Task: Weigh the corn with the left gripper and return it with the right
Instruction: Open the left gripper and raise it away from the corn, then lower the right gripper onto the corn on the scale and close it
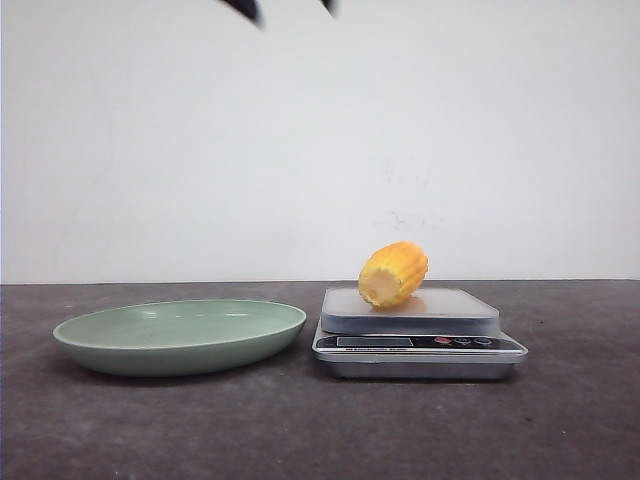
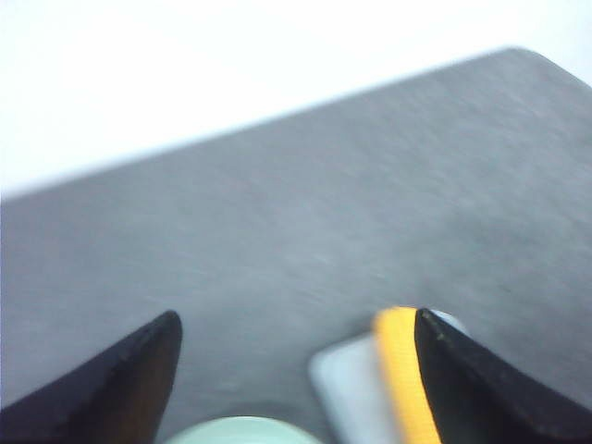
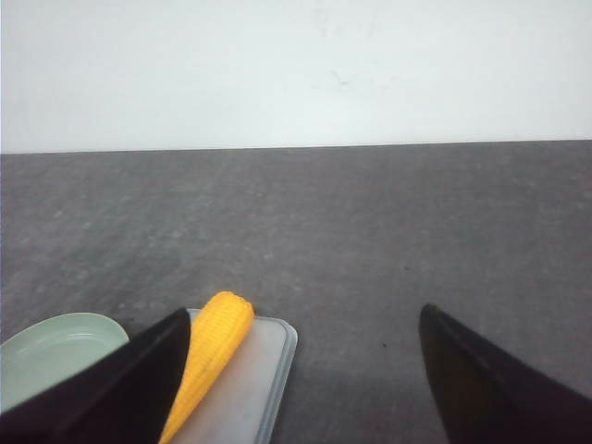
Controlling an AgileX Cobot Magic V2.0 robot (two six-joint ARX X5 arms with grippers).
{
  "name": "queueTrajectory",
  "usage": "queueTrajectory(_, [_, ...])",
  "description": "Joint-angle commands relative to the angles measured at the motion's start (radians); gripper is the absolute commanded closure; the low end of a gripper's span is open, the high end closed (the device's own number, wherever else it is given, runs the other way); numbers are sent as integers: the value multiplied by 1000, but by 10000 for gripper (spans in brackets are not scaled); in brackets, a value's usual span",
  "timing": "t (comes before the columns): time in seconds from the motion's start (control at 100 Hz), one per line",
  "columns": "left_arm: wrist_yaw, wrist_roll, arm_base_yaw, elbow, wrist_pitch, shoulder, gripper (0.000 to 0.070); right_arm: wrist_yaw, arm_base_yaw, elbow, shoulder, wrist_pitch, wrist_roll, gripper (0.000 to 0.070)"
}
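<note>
The corn lies on its side on the platform of a silver kitchen scale, pale cut end facing the camera. Nothing touches it. Two black fingertips at the top edge of the front view belong to my left gripper, high above the table and open. Its blurred wrist view shows the left gripper with jaws wide apart and empty, the corn far below beside one finger. My right gripper is also open and empty, with the corn and scale below, beside one finger.
A shallow pale green plate sits empty on the dark grey table, left of the scale with a small gap between them. A white wall stands behind the table. The plate also shows in the right wrist view.
</note>
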Motion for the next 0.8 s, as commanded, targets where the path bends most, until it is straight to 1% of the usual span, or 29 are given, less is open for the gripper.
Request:
queueTrajectory(0.0, [-43, 58, -6, 19, -23, -80, 229, -3, 16, 21, 15, 23, -4, 206])
queueTrajectory(0.03, [-77, 66, -6, 19, -42, -124, 237, -2, 25, 21, 20, 26, -4, 206])
queueTrajectory(0.05, [-114, 79, -6, 19, -60, -161, 247, -3, 31, 21, 26, 29, -4, 207])
queueTrajectory(0.09, [-178, 109, -6, 19, -95, -215, 279, -2, 44, 21, 40, 36, -4, 207])
queueTrajectory(0.15, [-270, 142, -6, 19, -155, -290, 280, -2, 63, 21, 61, 50, -4, 206])
queueTrajectory(0.18, [-295, 144, -8, 19, -189, -324, 279, -1, 75, 21, 73, 58, -2, 206])
queueTrajectory(0.24, [-320, 136, -8, 19, -257, -385, 276, 0, 103, 21, 101, 79, 8, 205])
queueTrajectory(0.36, [-391, 67, -13, 19, -412, -512, 276, 5, 169, 21, 169, 127, 23, 189])
queueTrajectory(0.44, [-428, 37, -15, 19, -481, -587, 276, 45, 219, 21, 222, 151, 23, 188])
queueTrajectory(0.53, [-434, -32, -14, 19, -568, -658, 276, 81, 273, 21, 278, 182, 23, 188])
queueTrajectory(0.65, [-439, -166, -14, 19, -751, -743, 277, 136, 340, 21, 356, 229, 26, 185])
queueTrajectory(0.72, [-441, -229, -13, 19, -845, -776, 277, 147, 369, 21, 400, 256, 26, 173])
queueTrajectory(0.79, [-436, -245, -11, 18, -884, -805, 276, 162, 392, 21, 445, 280, 31, 167])
